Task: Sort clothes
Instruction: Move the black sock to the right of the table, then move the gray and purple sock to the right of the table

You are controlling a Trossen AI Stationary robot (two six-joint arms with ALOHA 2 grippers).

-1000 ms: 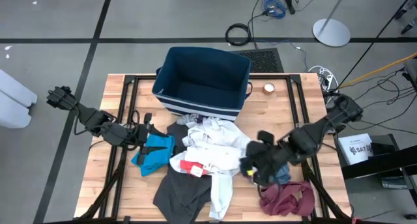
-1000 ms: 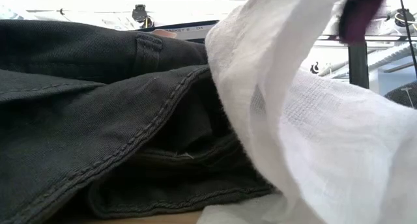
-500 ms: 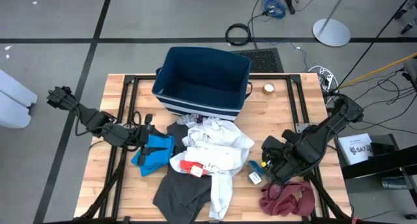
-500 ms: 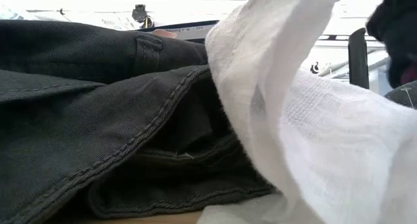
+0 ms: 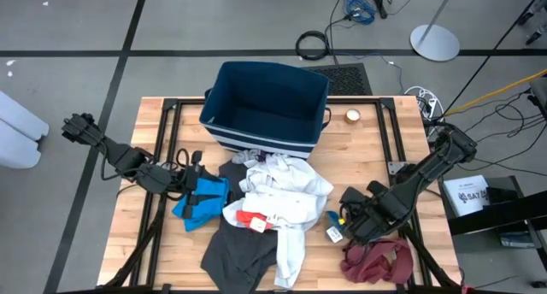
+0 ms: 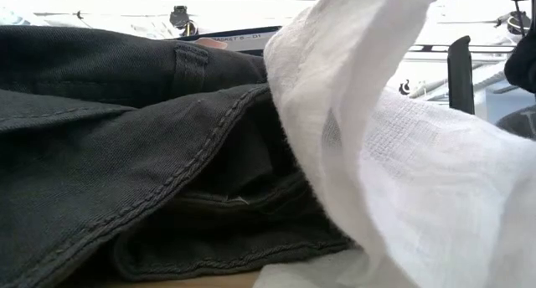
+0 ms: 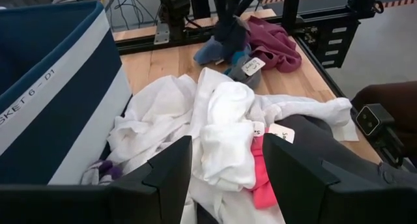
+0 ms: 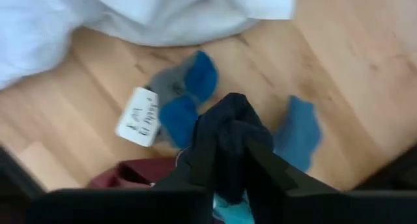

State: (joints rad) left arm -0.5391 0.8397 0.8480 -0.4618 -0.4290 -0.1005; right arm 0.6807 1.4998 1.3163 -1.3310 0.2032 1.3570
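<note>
- The bin (image 5: 267, 102) at the far side of the worktop (image 5: 359, 140) looks empty from above, so by my reading the sorting has barely begun.
- Most clothes lie heaped in the middle, just in front of the bin: white tops (image 5: 282, 187), a red piece (image 5: 254, 219) and a dark grey garment (image 5: 239, 255) at the near edge.
- The blue top (image 5: 203, 200) lies to the heap's left, with the left gripper (image 5: 190, 179) at its edge, fingers half open and grasping nothing.
- The right gripper (image 5: 352, 215) hovers over the grey-blue socks (image 8: 186, 97) beside the maroon top (image 5: 376, 260); a dark cloth (image 8: 228, 146) sits between its fingers, but whether they clamp it I cannot tell.
- Nearly every garment remains to be placed.
</note>
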